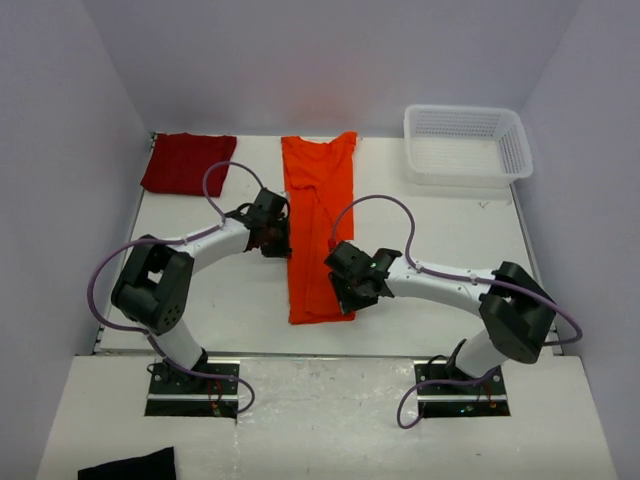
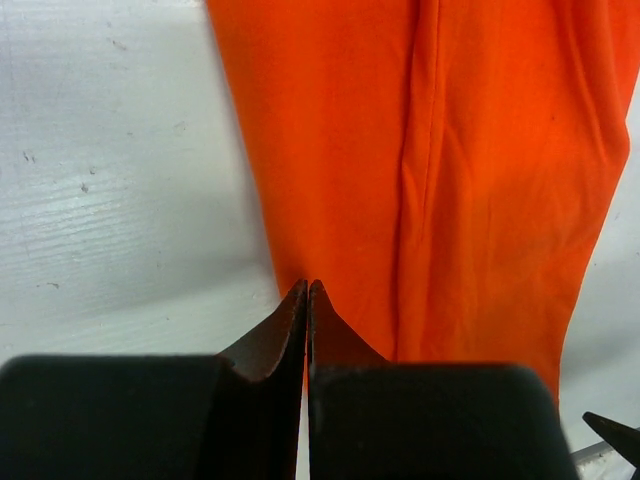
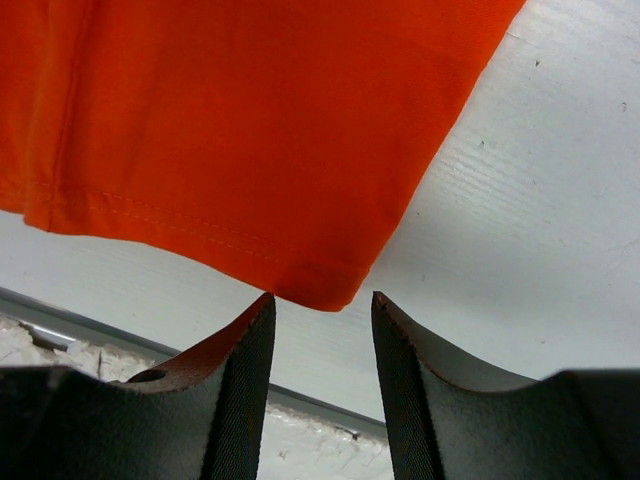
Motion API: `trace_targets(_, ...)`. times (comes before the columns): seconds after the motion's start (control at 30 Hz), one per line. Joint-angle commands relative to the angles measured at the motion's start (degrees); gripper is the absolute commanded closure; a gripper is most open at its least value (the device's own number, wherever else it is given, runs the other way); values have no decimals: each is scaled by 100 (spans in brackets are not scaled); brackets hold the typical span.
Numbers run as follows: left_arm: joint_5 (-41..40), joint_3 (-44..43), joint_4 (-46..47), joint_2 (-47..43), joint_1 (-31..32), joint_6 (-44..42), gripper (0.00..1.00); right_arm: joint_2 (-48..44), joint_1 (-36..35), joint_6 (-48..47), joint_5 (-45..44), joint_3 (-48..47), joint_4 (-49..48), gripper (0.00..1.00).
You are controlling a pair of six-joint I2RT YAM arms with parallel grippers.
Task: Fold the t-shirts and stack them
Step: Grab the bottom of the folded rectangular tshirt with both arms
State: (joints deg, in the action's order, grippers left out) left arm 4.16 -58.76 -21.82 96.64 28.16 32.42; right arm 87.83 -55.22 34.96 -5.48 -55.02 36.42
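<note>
The crimson t-shirt lies at the table's far left corner. My left claw is pressed shut, its tips at the left edge of the orange t-shirt, a long strip mid-table; I cannot tell whether cloth is pinched. My right claw stands half open and empty at the strip's near right corner. A white mesh basket sits far right.

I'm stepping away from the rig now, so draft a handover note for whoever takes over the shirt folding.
Left gripper: jaws shut at the orange t-shirt's left edge; whether cloth is pinched is unclear.
Right gripper: jaws open at its near right corner.
Crimson t-shirt: folded, far left.
Done: orange folded lengthwise.
Left: fold it shorter, stack both.
</note>
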Motion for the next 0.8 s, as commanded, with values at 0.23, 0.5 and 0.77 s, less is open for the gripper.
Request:
trace_targets(0.23, 137, 260, 582, 426, -13, 97, 100, 401, -41, 72, -68, -316, -74, 55)
trace_targets(0.5, 278, 392, 741, 496, -13, 80, 100, 691, -59, 63, 20, -483, -100, 56)
trace_targets(0.77, 348, 436, 785, 452, -13, 27, 100, 797, -76, 213, 3, -509, -100, 63)
